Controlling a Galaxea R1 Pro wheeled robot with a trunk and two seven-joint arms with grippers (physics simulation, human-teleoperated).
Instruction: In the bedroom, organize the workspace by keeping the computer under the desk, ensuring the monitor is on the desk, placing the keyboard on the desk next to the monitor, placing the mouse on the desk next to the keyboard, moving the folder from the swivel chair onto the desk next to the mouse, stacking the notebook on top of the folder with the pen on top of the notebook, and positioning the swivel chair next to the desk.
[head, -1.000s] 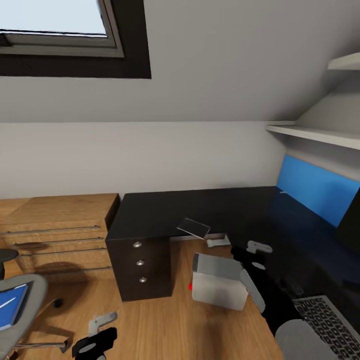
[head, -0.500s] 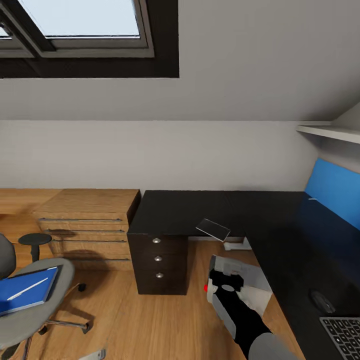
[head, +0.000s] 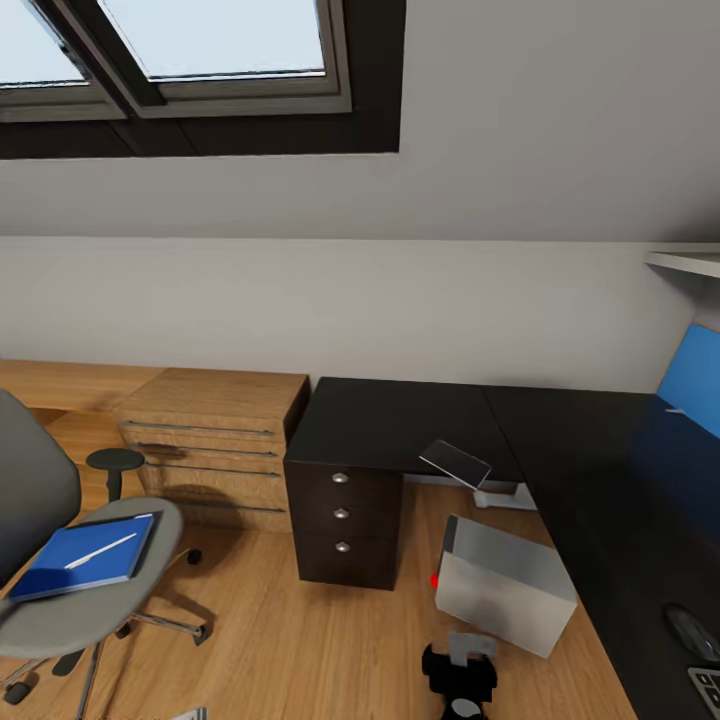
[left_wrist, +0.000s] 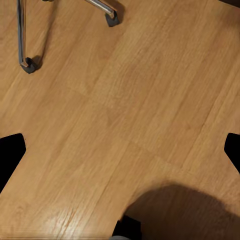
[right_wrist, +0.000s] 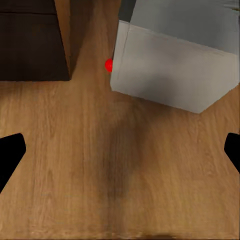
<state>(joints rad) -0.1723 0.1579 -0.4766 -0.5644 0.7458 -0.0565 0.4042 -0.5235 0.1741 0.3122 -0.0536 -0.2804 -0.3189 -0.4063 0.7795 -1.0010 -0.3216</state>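
The grey swivel chair (head: 75, 600) stands at the left on the wood floor. On its seat lies a flat blue folder or notebook (head: 90, 555), and I cannot tell the two apart; the white pen (head: 100, 550) rests on top. The black-topped desk (head: 600, 470) runs along the right, with the mouse (head: 690, 630) and a corner of the keyboard (head: 706, 682) near its edge. The light grey computer (head: 505, 585) (right_wrist: 175, 70) sits on the floor by the desk. My right gripper (head: 460, 665) (right_wrist: 120, 155) hangs open over the floor just short of it. My left gripper (left_wrist: 120, 155) is open above bare floor near the chair's chrome legs (left_wrist: 22, 35).
A dark three-drawer unit (head: 345, 510) (right_wrist: 30, 40) stands under the desk's end, with a light-wood drawer chest (head: 215, 440) to its left. A small tilted dark panel (head: 455, 462) hangs off the desk edge. Roof windows (head: 200, 50) are overhead and a white shelf (head: 690, 262) is at right.
The camera has turned left, so the chair has come into fuller view and the monitor's edge has left it. My right arm has drawn back from the desk edge to low over the floor.
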